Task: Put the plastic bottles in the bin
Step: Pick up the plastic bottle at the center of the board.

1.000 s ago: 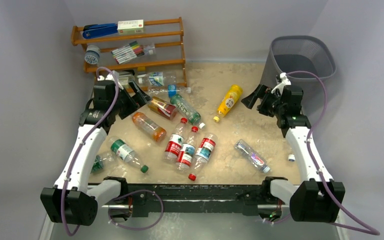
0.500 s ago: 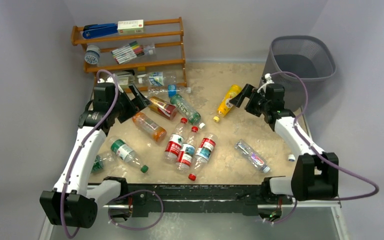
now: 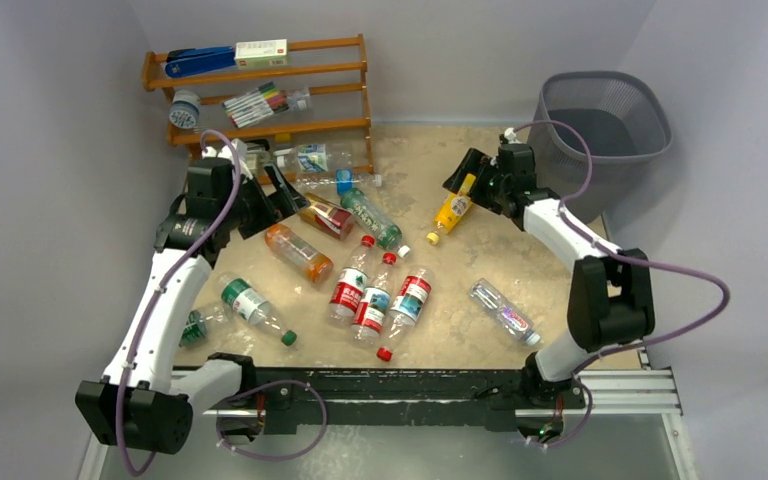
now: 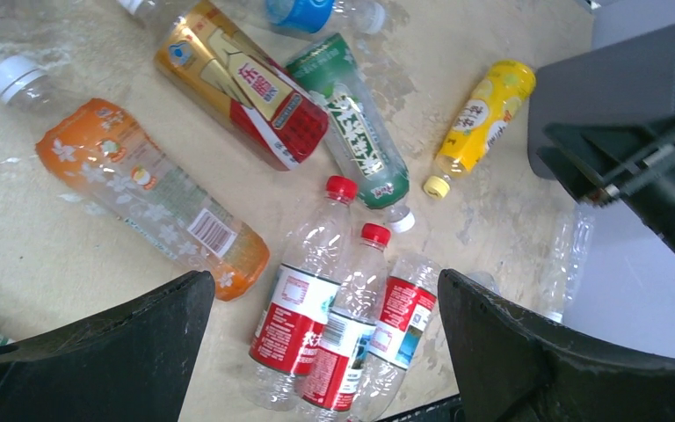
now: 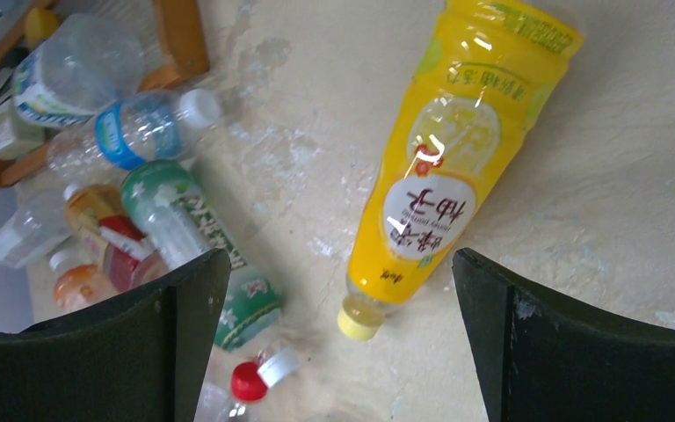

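Hovers with right gripper spread wide over the yellow bottle, flat on the table near the bin; left gripper also open. Risks squirting the tapered bottle sideways if pinched off-centre.

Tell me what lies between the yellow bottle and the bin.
Only the right pincer, open, and its wrist, hovering at the yellow bottle; nothing else before the bin, as the top view shows.

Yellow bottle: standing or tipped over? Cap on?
Tipped and capped. The yellow bottle lies flat on the table, label facing up. The right gripper, open, frames it without touching.
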